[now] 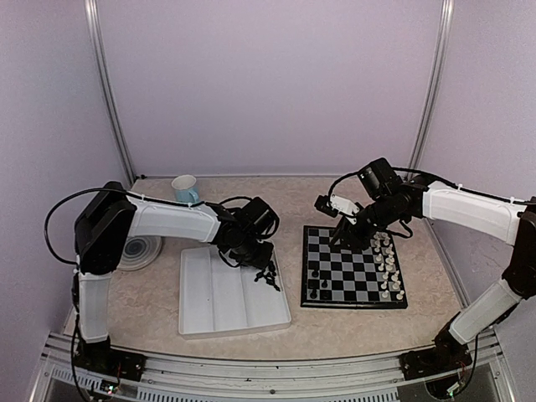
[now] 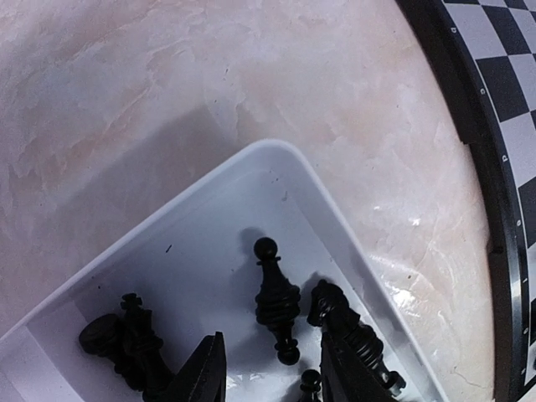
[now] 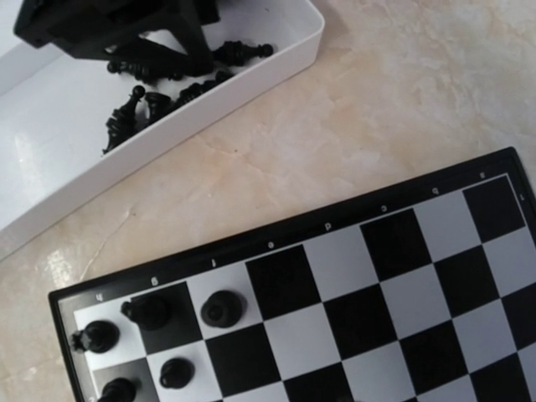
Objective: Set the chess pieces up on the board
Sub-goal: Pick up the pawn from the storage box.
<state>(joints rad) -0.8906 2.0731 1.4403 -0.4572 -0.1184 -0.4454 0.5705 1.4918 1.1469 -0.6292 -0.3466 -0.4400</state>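
Hovering over tray (image 2: 193, 251) chess pieces (image 2: 276, 297), left tool (image 2: 272, 356) apart, apparently empty; right tool (image 1: 342, 236) unclear.

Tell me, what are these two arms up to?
They're setting up a chessboard. The left arm's fingers hang open over black pieces lying in a corner of the white tray. The right arm's fingers hover above the board's far left corner. Other black pieces already stand on it, with white pieces along its right side.

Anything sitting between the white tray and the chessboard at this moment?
No. The right wrist view shows only a bare strip of tabletop between the tray and the board; the top view agrees.
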